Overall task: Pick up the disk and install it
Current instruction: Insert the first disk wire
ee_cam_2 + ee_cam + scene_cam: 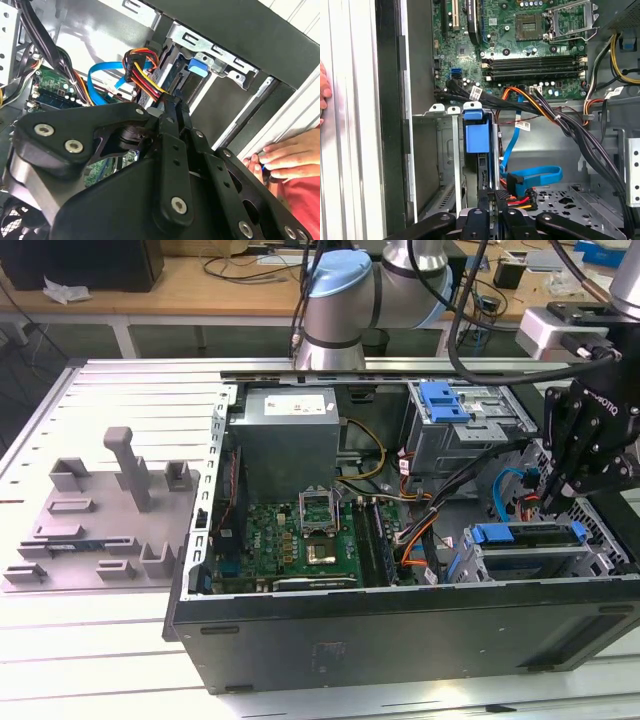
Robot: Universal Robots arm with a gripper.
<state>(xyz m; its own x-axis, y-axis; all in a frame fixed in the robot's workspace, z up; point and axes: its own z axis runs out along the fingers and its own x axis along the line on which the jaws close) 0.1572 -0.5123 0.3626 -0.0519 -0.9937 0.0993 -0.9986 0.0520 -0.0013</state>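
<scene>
Disk [477, 136], blue plastic frame, slotted in grey sheet-metal cage [445, 150]

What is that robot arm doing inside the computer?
A robot arm is working in an open computer case lying on its side. Its gripper hangs over the drive bay at the exterior view's right, close to the disk, which sits in that bay in its blue carrier. A person's hand rests beside the case.
</scene>
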